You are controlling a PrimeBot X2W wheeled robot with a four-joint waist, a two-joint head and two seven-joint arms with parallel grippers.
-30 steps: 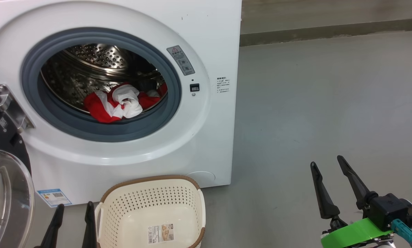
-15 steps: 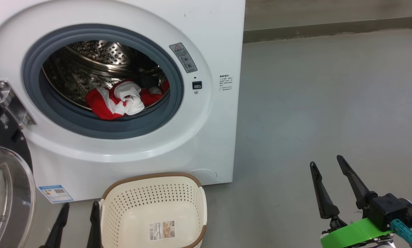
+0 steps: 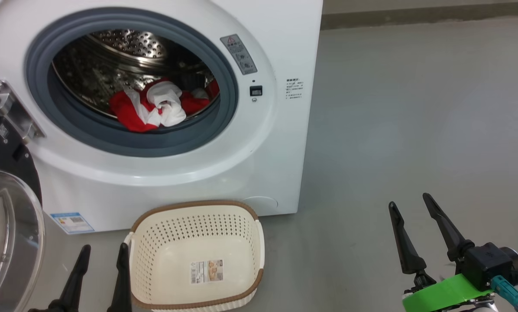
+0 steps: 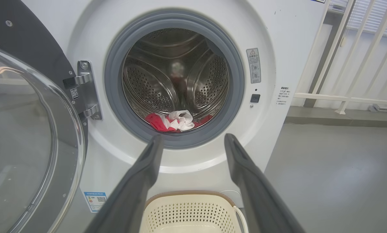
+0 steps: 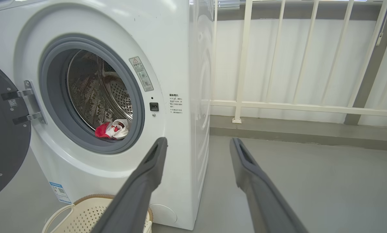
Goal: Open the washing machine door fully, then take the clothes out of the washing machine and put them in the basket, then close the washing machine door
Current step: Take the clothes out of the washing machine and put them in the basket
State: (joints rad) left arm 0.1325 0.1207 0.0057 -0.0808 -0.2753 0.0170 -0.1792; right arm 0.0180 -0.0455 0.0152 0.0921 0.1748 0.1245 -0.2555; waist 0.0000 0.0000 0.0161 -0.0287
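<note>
Far left of the scene: washing machine door (image 3: 5,225), swung wide open on its steel hinge (image 3: 12,110), black rim and bulging clear glass bowl standing clear of the opening.

Near left: my left gripper (image 3: 104,246), two dark fingers spread apart with nothing between them, over the grey floor (image 3: 415,108), between the door and the basket and just beside the basket's left wall.

Low on the machine front, left of the basket: small blue label (image 3: 72,222).

Near centre: basket (image 3: 189,225), cream with a brown rim, upright on the floor just in front of the machine and below its opening. A paper label (image 3: 206,271) lies on its bottom.

Centre, far: washing machine (image 3: 259,164), white, its grey gasket (image 3: 124,143) exposed all round and the perforated steel drum (image 3: 124,43) open to view.

Inside the drum: clothes (image 3: 155,106), red and white, bunched in one heap low at the near edge, just behind the gasket's lower lip.

Near right: my right gripper (image 3: 408,200), fingers likewise apart and holding nothing, over bare floor, well apart from both machine and basket. Green tape (image 3: 445,292) wraps the wrist behind it.

Far right, beyond the machine: white railing (image 5: 303,106) along the wall.
</note>
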